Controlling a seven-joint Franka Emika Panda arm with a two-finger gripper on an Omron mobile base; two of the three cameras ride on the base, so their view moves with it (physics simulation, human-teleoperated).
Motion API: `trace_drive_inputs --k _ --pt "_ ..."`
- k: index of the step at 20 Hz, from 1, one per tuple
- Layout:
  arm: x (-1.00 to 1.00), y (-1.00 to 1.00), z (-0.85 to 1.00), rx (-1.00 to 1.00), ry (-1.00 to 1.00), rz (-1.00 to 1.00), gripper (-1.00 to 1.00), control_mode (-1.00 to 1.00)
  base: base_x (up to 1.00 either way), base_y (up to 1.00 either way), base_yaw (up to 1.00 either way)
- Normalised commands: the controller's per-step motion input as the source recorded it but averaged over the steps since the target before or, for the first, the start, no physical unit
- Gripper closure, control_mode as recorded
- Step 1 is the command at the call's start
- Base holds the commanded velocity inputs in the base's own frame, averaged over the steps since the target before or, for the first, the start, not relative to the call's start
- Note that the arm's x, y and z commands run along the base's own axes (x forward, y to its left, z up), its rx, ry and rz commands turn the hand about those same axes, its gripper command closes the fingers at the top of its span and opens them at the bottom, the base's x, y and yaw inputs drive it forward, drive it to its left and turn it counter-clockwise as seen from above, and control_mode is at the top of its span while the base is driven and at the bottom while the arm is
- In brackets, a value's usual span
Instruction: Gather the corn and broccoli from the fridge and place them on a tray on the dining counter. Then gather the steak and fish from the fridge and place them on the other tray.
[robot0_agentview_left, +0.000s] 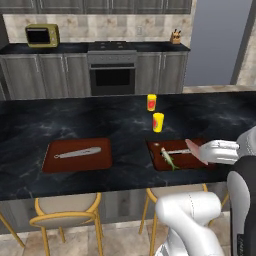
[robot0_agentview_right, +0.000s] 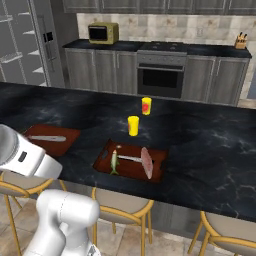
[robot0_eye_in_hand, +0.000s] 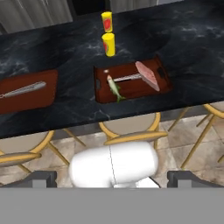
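Stool (robot0_eye_in_hand: 131, 131) nearest; right base view alone shows fridge (robot0_agentview_right: 22, 45).

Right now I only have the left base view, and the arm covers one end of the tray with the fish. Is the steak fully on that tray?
Observer: Yes. In the right base view the steak lies wholly on the tray, beside the fish.
Operator: Is the gripper holding anything?
Observer: No. In the hand view the gripper is open, with its fingertips wide apart and empty.
Operator: Where's the fridge?
Observer: In the right base view the fridge is at the far left, beyond the dining counter. Shelves show there, so a door seems open.
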Motion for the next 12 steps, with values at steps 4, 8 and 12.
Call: trace_drive_inputs --k 4,8,12 --pt "-0.20 0.00 0.00 -0.06 -0.19 0.00 -1.00 -1.00 0.00 0.00 0.00" --pt "-0.04 0.00 0.02 -0.07 -0.17 0.01 -1.00 -1.00 0.00 0.00 0.00" --pt "0.00 0.00 0.15 -0.01 -0.01 0.00 -1.00 -1.00 0.00 0.00 0.00"
